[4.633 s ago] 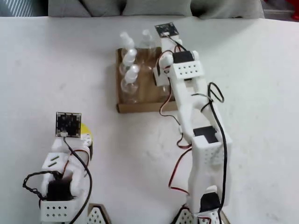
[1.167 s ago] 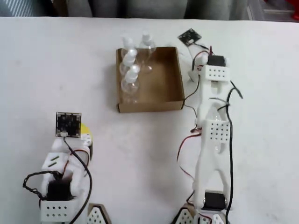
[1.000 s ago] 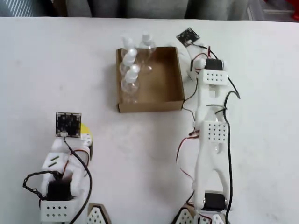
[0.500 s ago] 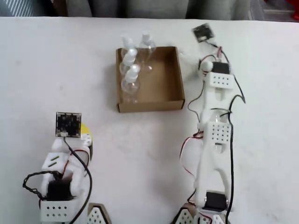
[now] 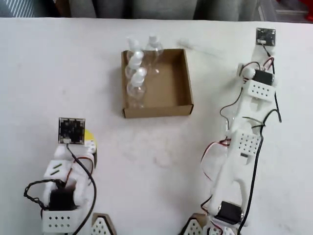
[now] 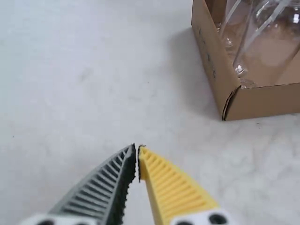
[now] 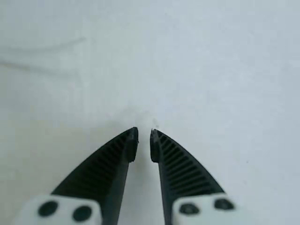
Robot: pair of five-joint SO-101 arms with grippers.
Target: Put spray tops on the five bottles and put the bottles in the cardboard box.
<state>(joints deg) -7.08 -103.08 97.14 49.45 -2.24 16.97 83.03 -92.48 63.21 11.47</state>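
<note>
**Counter** (image 5: 49, 58): white, matte, with faint grey mottling and light scuffs. Bare surface lies under and just ahead of both the left jaws and the right jaws.

**Cardboard box** (image 5: 156, 111): brown, open-topped, sitting flat on the counter. It is ahead of the left jaws and off to their right. It is well apart from the right jaws, on their left.

**Clear object** (image 5: 195, 46): a thin, see-through thing lying on the counter between the box and the right jaws.
</note>
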